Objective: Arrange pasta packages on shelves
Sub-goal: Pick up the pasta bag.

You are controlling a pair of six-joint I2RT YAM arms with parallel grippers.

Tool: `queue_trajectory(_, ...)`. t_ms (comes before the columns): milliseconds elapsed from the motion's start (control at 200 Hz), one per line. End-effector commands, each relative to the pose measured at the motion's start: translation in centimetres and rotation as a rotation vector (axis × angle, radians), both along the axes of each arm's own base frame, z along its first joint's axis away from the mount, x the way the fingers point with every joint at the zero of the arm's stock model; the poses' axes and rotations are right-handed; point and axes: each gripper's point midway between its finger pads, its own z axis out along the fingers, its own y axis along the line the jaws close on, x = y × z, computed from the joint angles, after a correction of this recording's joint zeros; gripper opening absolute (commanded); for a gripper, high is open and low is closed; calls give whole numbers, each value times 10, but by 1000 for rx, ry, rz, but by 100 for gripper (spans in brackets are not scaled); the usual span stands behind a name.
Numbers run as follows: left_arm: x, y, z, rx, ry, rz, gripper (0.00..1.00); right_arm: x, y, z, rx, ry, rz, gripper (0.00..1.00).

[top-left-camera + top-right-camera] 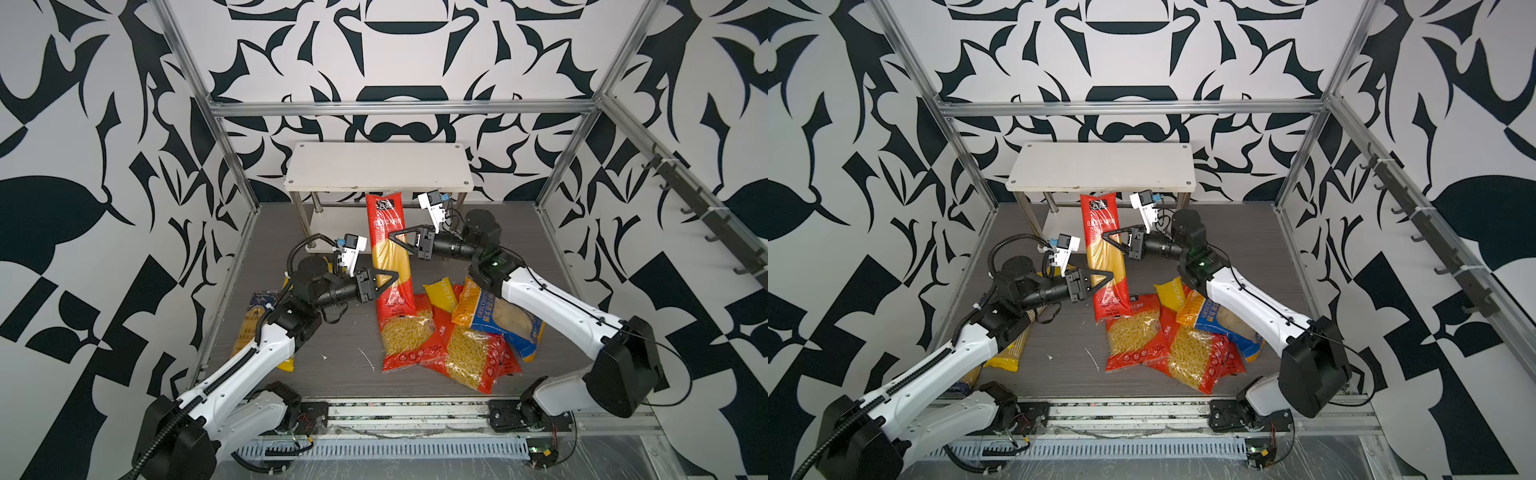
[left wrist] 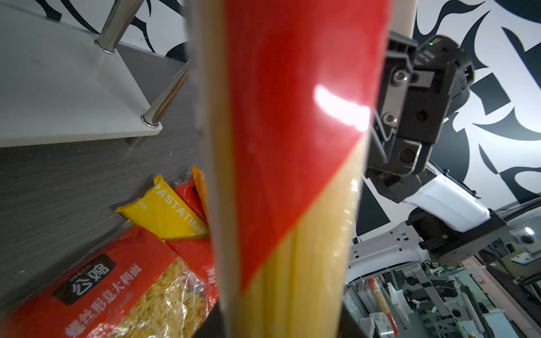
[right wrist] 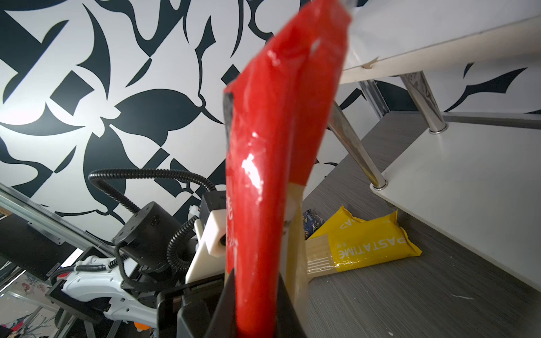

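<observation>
Two white boards form the shelves (image 1: 379, 166) at the far middle; the lower board (image 2: 73, 87) shows well only in my wrist views. Before them the red spaghetti pack (image 1: 388, 249) stands nearly upright. Left, a yellow PASTATIME pack (image 3: 366, 243) lies half under my arm from above, plain in my right wrist view. My right gripper (image 1: 395, 237) pinches the red spaghetti pack high; my left gripper (image 1: 394, 277) clamps it lower.

Black-and-white patterned walls (image 1: 395, 62) stood round the grey counter (image 1: 340, 374). Silver rails (image 1: 403, 107) framed it. Small white scraps (image 1: 366, 359) lay near its front edge. Dark hooks (image 1: 706, 208) hung above its right edge.
</observation>
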Motion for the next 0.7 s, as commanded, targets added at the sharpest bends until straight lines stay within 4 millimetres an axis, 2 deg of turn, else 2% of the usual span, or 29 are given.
queue_trajectory(0, -3, 3, 39, -49, -67, 10, 25, -15, -11, 81, 160, -187, 14, 19)
queue_trajectory(185, -2, 5, 60, -55, -71, 20, 16, 2, -16, 60, 123, -121, -48, 38)
queue_trajectory(320, 1, 8, 77, -49, -59, 26, 13, 13, -22, 36, 57, -76, -116, 54)
queue_trajectory(445, 12, 18, 91, -54, -20, 51, 10, 12, -25, 13, 13, -20, -118, 68)
queue_trajectory(600, 34, 32, 107, -71, 17, 85, 9, -1, -29, -2, 22, 29, -95, 71)
queue_trajectory(695, 46, 36, 115, -78, 23, 82, 9, -7, -28, -1, 52, 50, -72, 71)
